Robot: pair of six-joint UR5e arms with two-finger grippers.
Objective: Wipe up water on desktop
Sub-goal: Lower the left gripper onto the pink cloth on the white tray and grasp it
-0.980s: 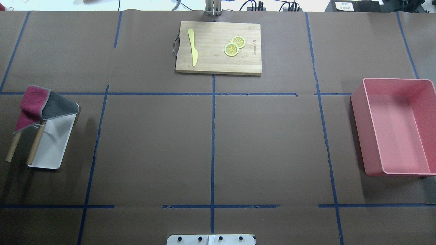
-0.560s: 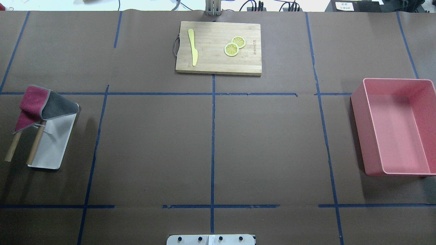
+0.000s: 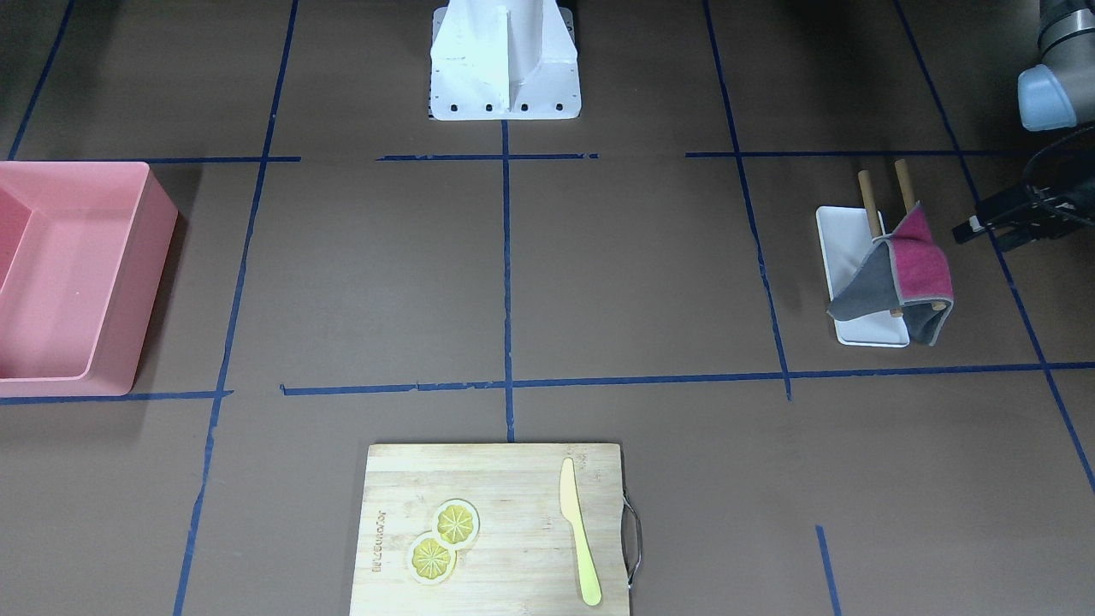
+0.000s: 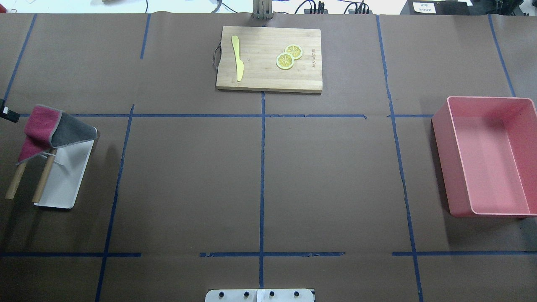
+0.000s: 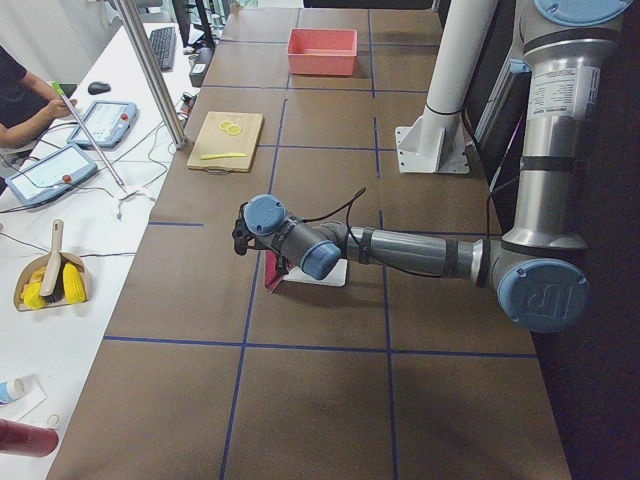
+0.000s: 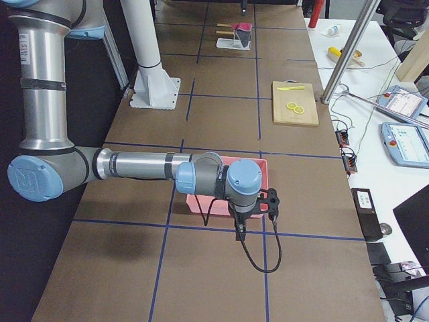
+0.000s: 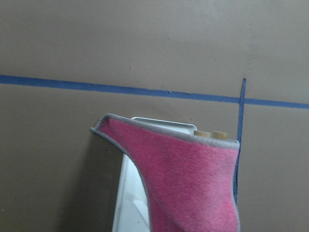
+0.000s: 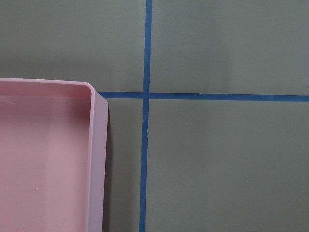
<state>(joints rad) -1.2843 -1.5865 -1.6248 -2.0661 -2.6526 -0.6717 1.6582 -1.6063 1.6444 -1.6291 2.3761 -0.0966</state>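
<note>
The desktop (image 4: 188,176) is dark brown with blue tape lines; I see no water on it. A red and grey cloth (image 4: 50,132) hangs over a two-peg wooden rack on a white tray (image 4: 63,184) at the left. It also shows in the front view (image 3: 902,269) and the left wrist view (image 7: 188,179). My left gripper (image 3: 971,221) hovers just beside the cloth, apart from it, and its jaws look open and empty. Only its tip (image 4: 7,113) shows in the overhead view. My right gripper (image 6: 258,211) shows only in the right side view, by the pink bin; it is open and empty.
A pink bin (image 4: 486,155) stands at the right. A bamboo cutting board (image 4: 268,58) at the far middle holds a yellow knife (image 4: 238,56) and two lemon slices (image 4: 288,56). The robot's base plate (image 4: 260,295) is at the near edge.
The left gripper's tip has come into the overhead view at the left edge, beside the cloth. The cloth and the rack have not moved.
</note>
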